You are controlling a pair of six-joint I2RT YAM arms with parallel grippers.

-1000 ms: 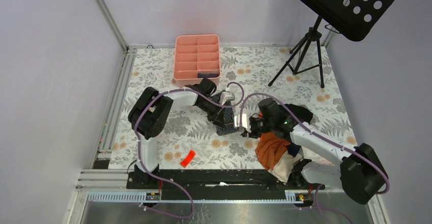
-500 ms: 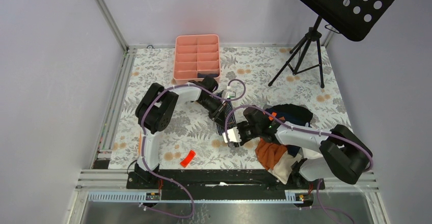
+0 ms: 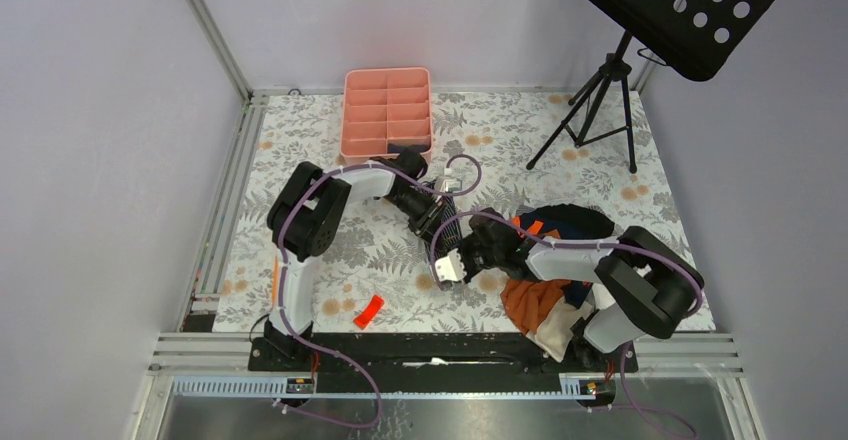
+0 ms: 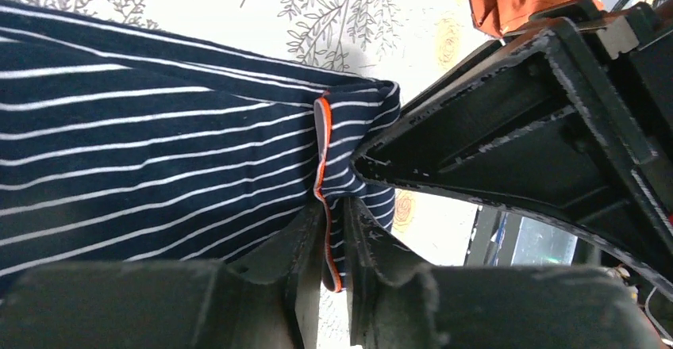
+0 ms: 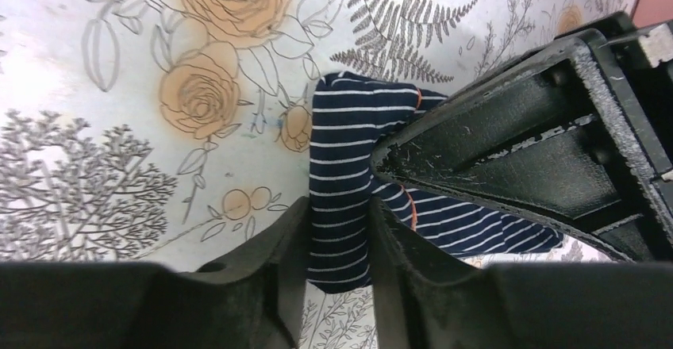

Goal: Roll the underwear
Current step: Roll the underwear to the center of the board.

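The underwear [image 3: 441, 236], dark navy with thin white stripes and an orange-edged hem, lies bunched on the floral table between the two grippers. In the left wrist view the cloth [image 4: 159, 151] spreads flat. My left gripper [image 4: 335, 238] has its jaws nearly together, with the orange hem pinched between them. In the right wrist view a thick fold of the underwear [image 5: 341, 135] fills the gap of my right gripper [image 5: 340, 238], which is closing on it. From above, both grippers are at the near end.
A pink compartment tray [image 3: 387, 110] stands at the back. A pile with an orange garment [image 3: 530, 295] and dark clothes [image 3: 570, 222] lies under the right arm. A small red object [image 3: 368, 310] lies near the front edge. A black tripod [image 3: 590, 110] stands at the back right.
The right arm has swung left from the clothes pile and its gripper now sits at the near end of the underwear. The left gripper has barely moved.
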